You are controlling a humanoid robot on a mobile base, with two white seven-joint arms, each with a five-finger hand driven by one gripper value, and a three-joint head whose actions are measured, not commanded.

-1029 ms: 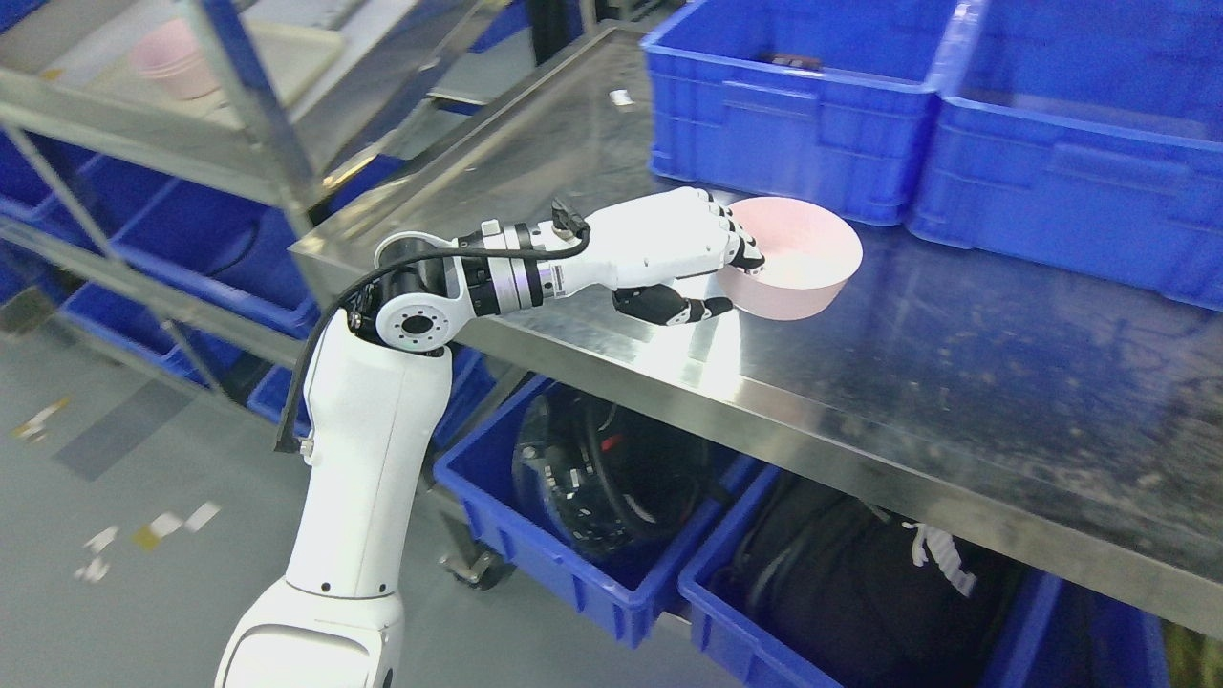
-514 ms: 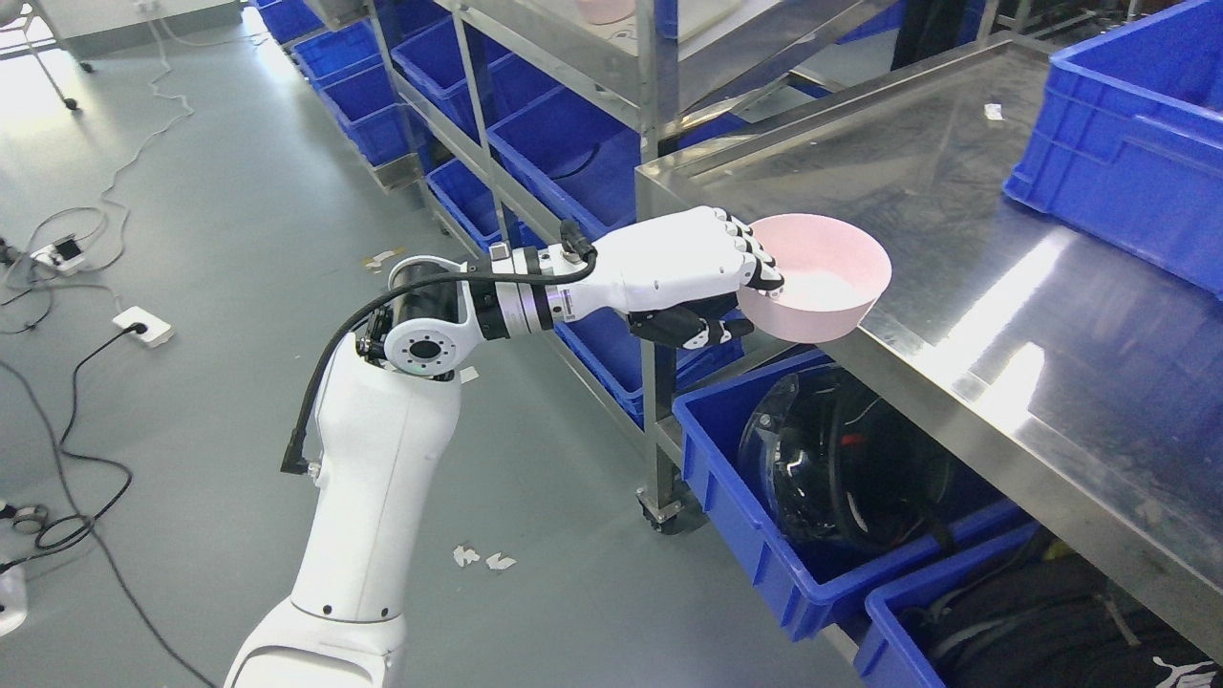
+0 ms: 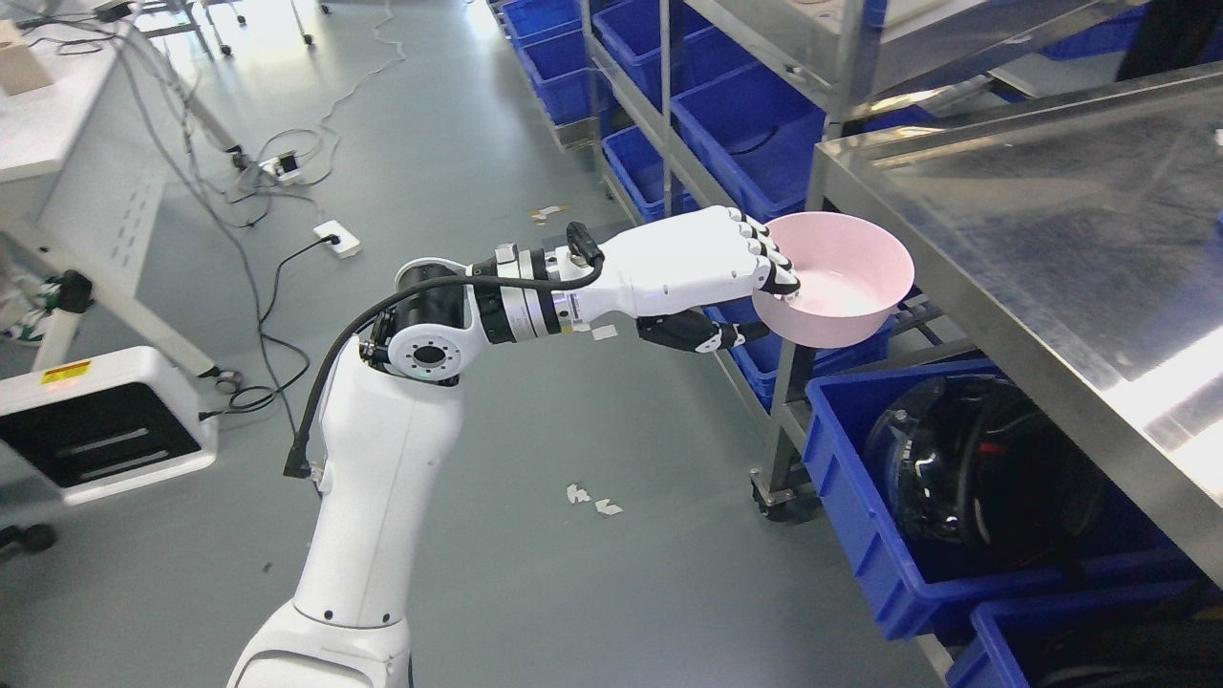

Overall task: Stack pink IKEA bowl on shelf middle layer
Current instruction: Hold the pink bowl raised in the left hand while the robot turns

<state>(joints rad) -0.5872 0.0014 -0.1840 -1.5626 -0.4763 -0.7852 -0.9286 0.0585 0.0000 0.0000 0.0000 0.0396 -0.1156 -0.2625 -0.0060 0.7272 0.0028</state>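
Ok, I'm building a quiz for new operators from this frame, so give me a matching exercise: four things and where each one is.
Things:
1. pink bowl
2. black helmet
3. white power strip
4. steel table

Places:
A. on the floor, cable attached
B. at the picture's right, above the bins
C. held by the left hand, off the table's edge
D. inside a blue bin under the table

Pairs: 1-C, 2-D, 3-A, 4-B

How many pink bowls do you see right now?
1: the pink bowl is held in the left hand, off the steel table's left edge. More may sit on the shelf, mostly out of frame.
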